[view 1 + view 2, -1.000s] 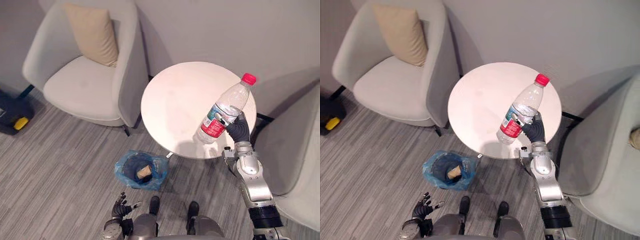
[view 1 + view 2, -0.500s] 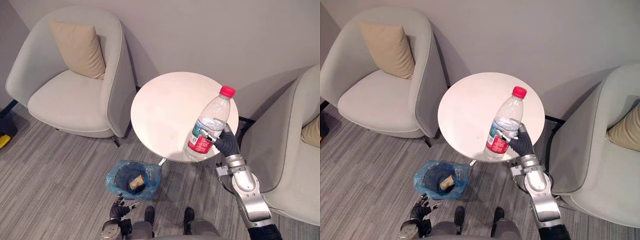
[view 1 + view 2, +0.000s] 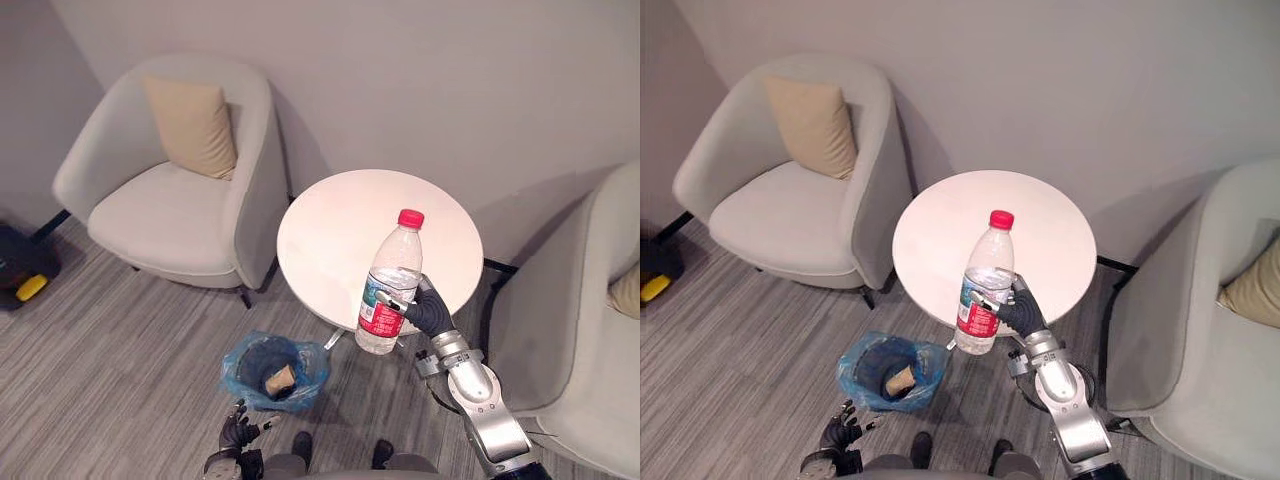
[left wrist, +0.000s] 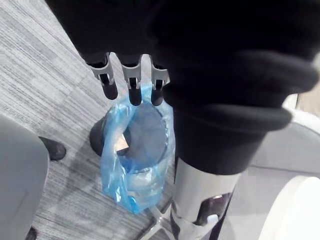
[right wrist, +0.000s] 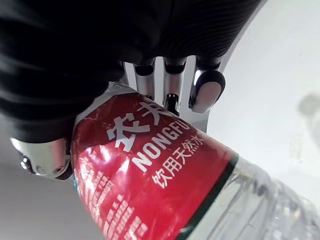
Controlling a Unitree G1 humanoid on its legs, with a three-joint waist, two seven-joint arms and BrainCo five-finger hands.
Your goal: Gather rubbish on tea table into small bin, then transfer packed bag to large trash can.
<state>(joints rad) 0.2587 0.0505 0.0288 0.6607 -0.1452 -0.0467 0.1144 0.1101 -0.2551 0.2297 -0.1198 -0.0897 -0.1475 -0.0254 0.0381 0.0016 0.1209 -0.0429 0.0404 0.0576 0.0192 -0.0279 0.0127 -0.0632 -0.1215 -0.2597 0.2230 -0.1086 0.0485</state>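
My right hand [image 3: 428, 313] is shut on a clear plastic bottle [image 3: 390, 285] with a red cap and red label, held upright above the near edge of the round white tea table [image 3: 330, 230]. In the right wrist view my fingers [image 5: 204, 87] curl round the bottle's red label [image 5: 150, 175]. The small bin [image 3: 273, 368], lined with a blue bag, stands on the floor left of the table's foot and holds a brown scrap [image 3: 280, 378]. My left hand [image 3: 238, 434] hangs low near the bin, fingers [image 4: 131, 85] relaxed and holding nothing.
A grey armchair [image 3: 170, 190] with a tan cushion [image 3: 195, 125] stands left of the table. Another grey armchair [image 3: 590, 330] is at the right. A dark object with a yellow part [image 3: 25, 275] lies at the far left on the striped grey carpet.
The camera has shifted, so the whole scene sits differently. My right hand has drawn the bottle back toward me and to the left, from over the table to its near edge.
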